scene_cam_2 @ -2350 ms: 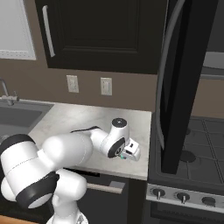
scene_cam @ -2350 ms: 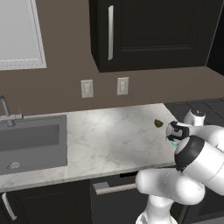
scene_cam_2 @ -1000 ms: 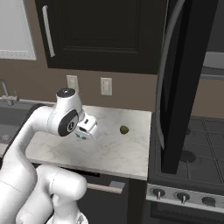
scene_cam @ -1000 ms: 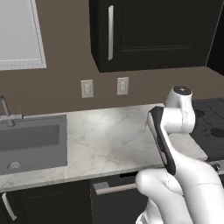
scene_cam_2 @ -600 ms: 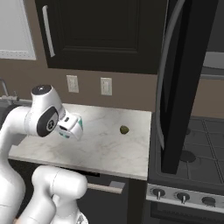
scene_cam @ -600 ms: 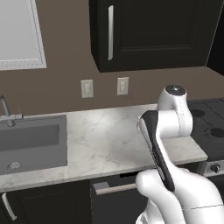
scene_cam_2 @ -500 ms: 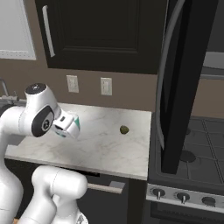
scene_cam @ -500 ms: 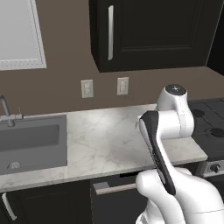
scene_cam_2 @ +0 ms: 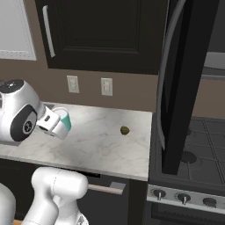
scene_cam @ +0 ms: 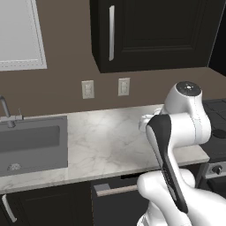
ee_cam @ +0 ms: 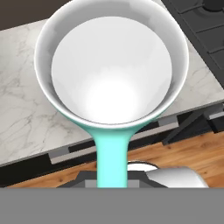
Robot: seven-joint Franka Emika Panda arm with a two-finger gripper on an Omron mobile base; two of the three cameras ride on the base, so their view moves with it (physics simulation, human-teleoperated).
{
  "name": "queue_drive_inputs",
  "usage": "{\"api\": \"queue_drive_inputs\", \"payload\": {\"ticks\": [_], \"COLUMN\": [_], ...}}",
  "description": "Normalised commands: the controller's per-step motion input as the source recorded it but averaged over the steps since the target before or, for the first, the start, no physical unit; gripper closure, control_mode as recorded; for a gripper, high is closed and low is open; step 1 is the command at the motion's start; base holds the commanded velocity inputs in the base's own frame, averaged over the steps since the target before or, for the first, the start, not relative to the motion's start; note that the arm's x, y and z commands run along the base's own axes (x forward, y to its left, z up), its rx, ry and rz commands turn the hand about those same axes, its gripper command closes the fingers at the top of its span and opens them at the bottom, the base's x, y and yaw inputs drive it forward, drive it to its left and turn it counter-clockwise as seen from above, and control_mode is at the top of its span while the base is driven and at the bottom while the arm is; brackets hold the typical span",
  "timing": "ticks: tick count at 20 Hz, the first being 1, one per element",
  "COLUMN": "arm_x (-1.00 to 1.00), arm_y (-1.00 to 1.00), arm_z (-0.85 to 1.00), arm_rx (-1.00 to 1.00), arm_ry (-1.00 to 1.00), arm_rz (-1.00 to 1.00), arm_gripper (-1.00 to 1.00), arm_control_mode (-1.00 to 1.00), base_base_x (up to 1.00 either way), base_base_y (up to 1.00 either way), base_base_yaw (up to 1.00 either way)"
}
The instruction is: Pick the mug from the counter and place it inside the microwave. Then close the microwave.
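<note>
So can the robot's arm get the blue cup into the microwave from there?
Probably yes. The gripper already holds the mug up off the counter, and the microwave's door stands open. That door hangs between them edge-on, so the arm must swing around it.

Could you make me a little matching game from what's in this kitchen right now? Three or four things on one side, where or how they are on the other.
Things:
1. mug
2. olive-brown lump
3. microwave door
4. sink

States:
A. swung open, standing edge-on above the stove
B. set into the counter at its left end
C. lying loose on the marble
D. held up off the counter by the end effector, white inside

Pairs: 1-D, 2-C, 3-A, 4-B
</note>
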Motion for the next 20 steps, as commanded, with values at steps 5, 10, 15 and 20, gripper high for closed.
{"api": "queue_drive_inputs", "payload": {"ticks": [5, 10, 15, 20], "arm_x": [-0.04, 0.0, 0.0, 0.0], "arm_y": [0.0, 0.0, 0.0, 0.0], "arm_z": [0.02, 0.0, 0.0, 0.0], "arm_rx": [0.0, 0.0, 0.0, 0.0], "arm_ry": [0.0, 0.0, 0.0, 0.0], "arm_rz": [0.01, 0.0, 0.0, 0.0], "arm_gripper": [1.0, 1.0, 1.0, 1.0], "arm_control_mode": [-1.0, -1.0, -1.0, 1.0], "base_base_x": [0.0, 0.0, 0.0, 0.0], "base_base_y": [0.0, 0.0, 0.0, 0.0], "base_base_yaw": [0.0, 0.0, 0.0, 0.0]}}
